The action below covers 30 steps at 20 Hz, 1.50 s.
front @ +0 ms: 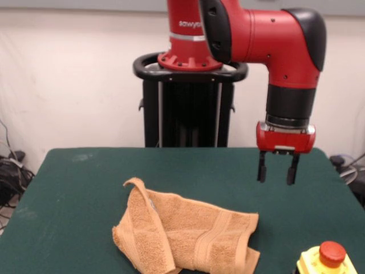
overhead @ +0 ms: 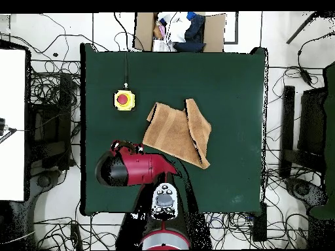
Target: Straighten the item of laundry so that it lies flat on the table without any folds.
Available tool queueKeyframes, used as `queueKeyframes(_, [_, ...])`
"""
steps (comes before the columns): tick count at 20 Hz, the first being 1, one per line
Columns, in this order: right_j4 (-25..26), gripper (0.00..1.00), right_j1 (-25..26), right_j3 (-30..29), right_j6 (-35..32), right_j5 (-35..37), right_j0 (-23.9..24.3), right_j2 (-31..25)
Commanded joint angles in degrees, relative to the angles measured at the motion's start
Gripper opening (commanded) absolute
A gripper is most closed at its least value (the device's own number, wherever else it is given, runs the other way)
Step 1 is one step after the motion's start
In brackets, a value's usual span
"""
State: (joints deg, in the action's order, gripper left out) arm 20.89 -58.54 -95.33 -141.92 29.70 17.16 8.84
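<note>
Gripper (front: pixel 277 169) open and empty, hanging above the table (front: pixel 74 188), well apart from the towel (front: pixel 188 234). Towel (overhead: pixel 178 133) crumpled mid-table, one side folded over. Cardboard box (overhead: pixel 180 31) beyond the far edge, stuffed with clothes. Red button (overhead: pixel 123 99) nearby.

From overhead my arm (overhead: pixel 134 168) hides the gripper; front view cuts off the towel's (front: pixel 188 237) near edge and the stop button box (front: pixel 327 264).
</note>
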Motion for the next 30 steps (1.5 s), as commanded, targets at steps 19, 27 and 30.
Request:
queueKeyframes(19, [9.56,1.00,12.95,-16.83,-2.42,-14.54,10.58,-15.04])
queueKeyframes(27, [-4.92,1.00,17.07,-7.98,-13.87,-8.95,-1.09,-11.49])
queueKeyframes(30, [-10.56,1.00,19.15,-2.96,-16.29,-5.61,-5.36,-9.49])
